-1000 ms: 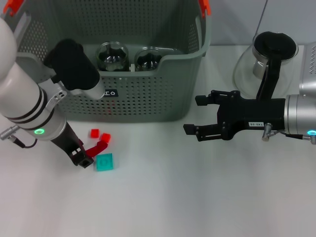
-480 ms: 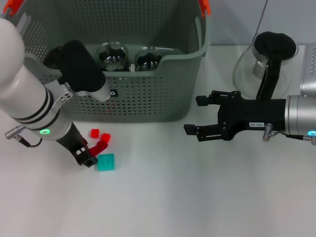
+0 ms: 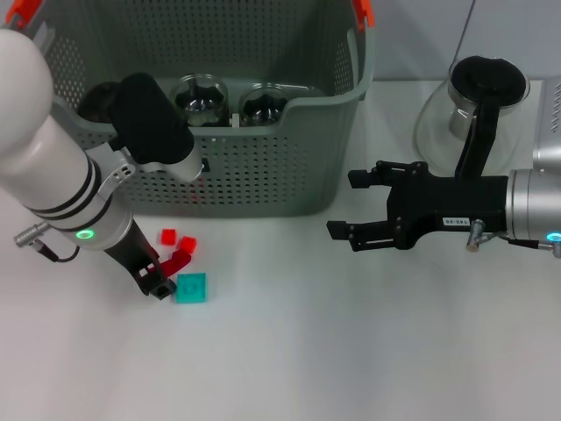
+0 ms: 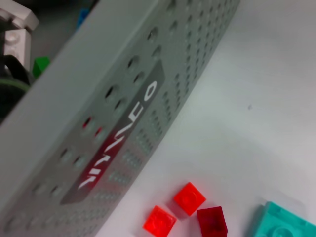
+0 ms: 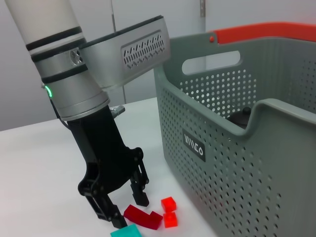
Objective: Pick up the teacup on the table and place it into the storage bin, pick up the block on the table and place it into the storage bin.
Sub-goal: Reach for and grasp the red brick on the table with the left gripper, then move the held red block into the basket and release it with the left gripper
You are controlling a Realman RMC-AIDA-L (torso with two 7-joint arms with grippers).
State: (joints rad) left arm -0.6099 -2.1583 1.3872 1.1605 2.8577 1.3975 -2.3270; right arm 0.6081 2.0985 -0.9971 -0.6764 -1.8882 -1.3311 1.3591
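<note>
White table (image 3: 351, 351): left gripper (image 3: 166, 274), jaws spread over dark red block (image 3: 178, 261); crowding teal block (image 3: 189, 287) risks nudge or misgrasp; right gripper (image 3: 344, 205) open, idle beside storage bin (image 3: 263, 167).

Light: bright and even on the white table (image 3: 351, 351), seemingly from overhead.
Shadows: soft and faint beneath the left claw (image 3: 166, 274) and right claw (image 3: 346, 206).
Glare: none strong.
Blur: left wrist view soft; the basket (image 4: 123, 98) wall smeared.

Grey-green perforated storage bin (image 3: 263, 167), teal block (image 3: 190, 288)
</note>
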